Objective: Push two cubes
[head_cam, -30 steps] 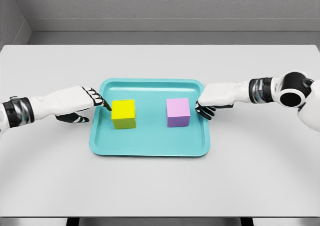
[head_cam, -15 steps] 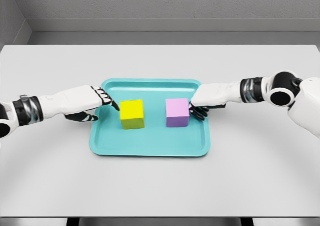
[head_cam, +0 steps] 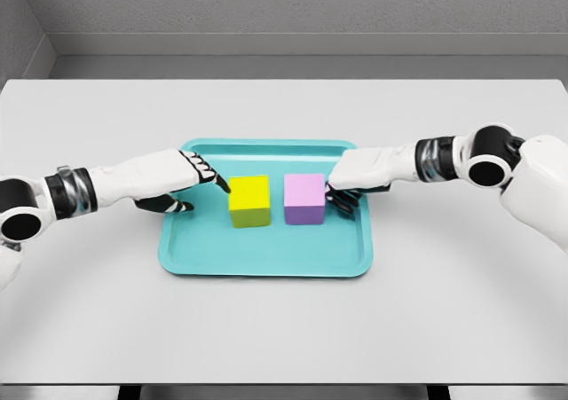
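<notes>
Teal tray (head_cam: pixel 266 265) sits mid-table, holding both cubes side by side near its centre, a narrow gap between them. Left hand (head_cam: pixel 182 180) touches the yellow cube (head_cam: pixel 249 200) on its outer left face, fingers pressed together and extended. Right hand (head_cam: pixel 353 176) mirrors it against the purple cube (head_cam: pixel 304 198), fingers curled. Each cube lies inward of its hand.
</notes>
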Action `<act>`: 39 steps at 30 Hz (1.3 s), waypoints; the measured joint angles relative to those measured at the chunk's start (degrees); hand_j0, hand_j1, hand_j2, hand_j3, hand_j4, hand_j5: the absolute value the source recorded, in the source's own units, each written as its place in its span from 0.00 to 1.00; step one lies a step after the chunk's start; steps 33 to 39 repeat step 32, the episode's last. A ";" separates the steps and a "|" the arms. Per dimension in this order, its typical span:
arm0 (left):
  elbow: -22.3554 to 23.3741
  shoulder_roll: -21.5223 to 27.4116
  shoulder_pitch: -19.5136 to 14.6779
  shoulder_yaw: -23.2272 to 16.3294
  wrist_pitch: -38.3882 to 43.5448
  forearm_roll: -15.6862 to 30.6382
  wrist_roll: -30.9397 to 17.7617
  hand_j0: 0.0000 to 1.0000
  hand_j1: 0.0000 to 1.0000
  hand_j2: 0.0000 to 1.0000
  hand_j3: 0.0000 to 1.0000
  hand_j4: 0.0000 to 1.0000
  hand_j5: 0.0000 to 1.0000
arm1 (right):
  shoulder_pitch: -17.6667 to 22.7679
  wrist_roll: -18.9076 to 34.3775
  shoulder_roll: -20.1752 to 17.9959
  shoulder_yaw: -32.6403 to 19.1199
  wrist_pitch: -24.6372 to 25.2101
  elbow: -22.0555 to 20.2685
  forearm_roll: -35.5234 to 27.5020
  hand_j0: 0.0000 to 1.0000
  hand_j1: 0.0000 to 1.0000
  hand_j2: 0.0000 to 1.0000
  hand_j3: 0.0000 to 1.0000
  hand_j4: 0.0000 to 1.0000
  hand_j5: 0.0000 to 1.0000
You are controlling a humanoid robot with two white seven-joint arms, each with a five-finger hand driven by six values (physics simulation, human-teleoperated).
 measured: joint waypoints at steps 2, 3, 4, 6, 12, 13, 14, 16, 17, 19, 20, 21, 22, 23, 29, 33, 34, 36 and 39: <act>0.08 -0.23 -0.09 -0.15 -0.23 -0.38 -0.06 0.73 0.73 0.73 0.73 0.73 0.73 | 0.00 0.00 0.25 0.00 0.00 0.00 0.00 0.09 0.09 0.09 0.09 0.09 0.09; 0.11 -0.32 -0.09 -0.21 -0.35 -0.58 -0.10 0.73 0.73 0.73 0.73 0.73 0.73 | 0.00 0.00 0.42 0.02 -0.01 0.00 0.01 0.10 0.10 0.10 0.10 0.10 0.10; 0.13 -0.38 -0.09 -0.26 -0.45 -0.75 -0.13 0.73 0.73 0.73 0.73 0.73 0.73 | 0.00 0.00 0.56 0.04 0.00 0.00 0.00 0.09 0.09 0.09 0.09 0.09 0.09; 0.16 -0.46 -0.09 -0.32 -0.60 -1.02 -0.17 0.73 0.73 0.73 0.73 0.73 0.73 | -0.09 0.00 0.83 0.06 0.00 0.00 0.00 0.10 0.10 0.10 0.10 0.10 0.10; 0.20 -0.77 -0.35 -0.37 -0.75 -1.34 -0.21 0.73 0.73 0.73 0.73 0.73 0.73 | -0.44 0.04 1.27 0.16 -0.06 0.04 0.16 0.10 0.10 0.10 0.10 0.10 0.10; 0.20 -0.84 -0.35 -0.35 -0.67 -1.27 -0.19 0.73 0.73 0.73 0.73 0.73 0.73 | -0.44 0.09 1.28 0.18 -0.15 0.06 0.30 0.10 0.10 0.10 0.10 0.10 0.10; 0.21 -0.90 -0.35 -0.34 -0.64 -1.25 -0.18 0.73 0.73 0.73 0.73 0.73 0.73 | -0.44 0.11 1.29 0.19 -0.18 0.09 0.38 0.10 0.10 0.10 0.10 0.10 0.10; 0.21 -0.94 -0.35 -0.33 -0.60 -1.21 -0.17 0.73 0.73 0.73 0.73 0.73 0.73 | -0.44 0.11 1.30 0.22 -0.18 0.16 0.36 0.10 0.10 0.10 0.10 0.10 0.10; 0.19 -0.83 -0.26 -0.33 -0.65 -1.14 -0.18 0.74 0.74 0.74 0.74 0.74 0.74 | -0.44 0.09 1.29 0.24 -0.15 0.24 0.28 0.10 0.10 0.10 0.10 0.10 0.10; 0.08 -0.52 -0.09 -0.20 -0.79 -0.99 -0.23 0.93 0.93 0.93 0.93 0.93 0.93 | -0.44 0.04 1.20 0.25 -0.07 0.45 0.13 0.10 0.10 0.10 0.10 0.10 0.10; -0.03 -0.39 -0.18 -0.08 -0.84 -0.89 -0.25 1.00 1.00 1.00 1.00 1.00 1.00 | -0.44 0.03 1.13 0.26 -0.05 0.64 0.09 0.10 0.10 0.10 0.10 0.10 0.10; -0.09 -0.23 -0.35 0.02 -0.87 -0.74 -0.26 1.00 1.00 1.00 1.00 1.00 1.00 | -0.79 0.02 1.04 0.26 -0.03 0.81 0.06 0.10 0.10 0.10 0.10 0.10 0.10; -0.13 0.10 -0.35 0.09 -0.90 -0.33 -0.27 1.00 1.00 1.00 1.00 1.00 1.00 | -0.79 0.01 0.95 0.23 -0.03 0.95 0.04 0.10 0.10 0.10 0.10 0.10 0.10; -0.16 0.56 -0.44 0.17 -0.91 0.20 -0.27 1.00 1.00 1.00 1.00 1.00 1.00 | -0.88 0.01 0.85 0.18 -0.02 1.06 0.02 0.10 0.10 0.10 0.10 0.10 0.10; -1.08 9.51 0.53 5.19 -0.98 9.69 -0.29 1.00 1.00 1.00 1.00 1.00 1.00 | -3.43 0.00 0.47 -0.44 0.01 2.37 -0.20 0.10 0.10 0.10 0.10 0.10 0.10; 1.39 14.50 1.32 8.66 -0.95 12.21 -0.29 1.00 1.00 1.00 1.00 1.00 1.00 | -4.22 0.00 -0.47 -2.27 0.00 2.48 -0.45 0.11 0.11 0.11 0.11 0.11 0.11; 1.39 14.50 1.32 8.66 -0.95 12.21 -0.29 1.00 1.00 1.00 1.00 1.00 1.00 | -4.22 0.00 -0.47 -2.27 0.00 2.48 -0.45 0.11 0.11 0.11 0.11 0.11 0.11; 1.39 14.50 1.32 8.66 -0.95 12.21 -0.29 1.00 1.00 1.00 1.00 1.00 1.00 | -4.22 0.00 -0.47 -2.27 0.00 2.48 -0.45 0.11 0.11 0.11 0.11 0.11 0.11; 1.39 14.50 1.32 8.66 -0.95 12.21 -0.29 1.00 1.00 1.00 1.00 1.00 1.00 | -4.22 0.00 -0.47 -2.27 0.00 2.48 -0.45 0.11 0.11 0.11 0.11 0.11 0.11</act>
